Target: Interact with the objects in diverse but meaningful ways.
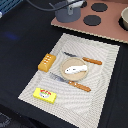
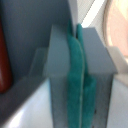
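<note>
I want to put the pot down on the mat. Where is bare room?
Free: the mat's strip toward the exterior view's right of the plate, and the near patch between butter and knife. Crowded: around the plate, with fish, knives and bread.

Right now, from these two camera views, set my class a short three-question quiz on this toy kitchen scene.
1. True or false: the white fish lies on the tan plate.
2. Which item sits nearest the placemat corner at the exterior view's lower left? A) orange bread loaf B) yellow red-labelled block C) grey pot
3. In the wrist view, how do the gripper pads stand?

Key
1. True.
2. B.
3. The green pads are a little apart, so the gripper is part open.
</note>
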Controlling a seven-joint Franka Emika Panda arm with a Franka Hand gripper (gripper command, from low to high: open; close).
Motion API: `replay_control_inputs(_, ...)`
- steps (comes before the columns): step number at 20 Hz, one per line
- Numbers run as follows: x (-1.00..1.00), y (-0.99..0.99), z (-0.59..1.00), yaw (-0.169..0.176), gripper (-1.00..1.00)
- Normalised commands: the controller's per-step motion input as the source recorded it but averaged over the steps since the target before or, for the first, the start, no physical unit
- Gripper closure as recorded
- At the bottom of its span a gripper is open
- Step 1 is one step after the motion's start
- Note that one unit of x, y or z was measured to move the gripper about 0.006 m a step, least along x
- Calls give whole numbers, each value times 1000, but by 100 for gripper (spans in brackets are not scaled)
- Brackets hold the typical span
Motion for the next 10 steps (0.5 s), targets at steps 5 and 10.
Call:
replay_control_inputs(5, 954, 405, 184, 0, 100)
replay_control_inputs(10, 837, 562, 126, 5, 100)
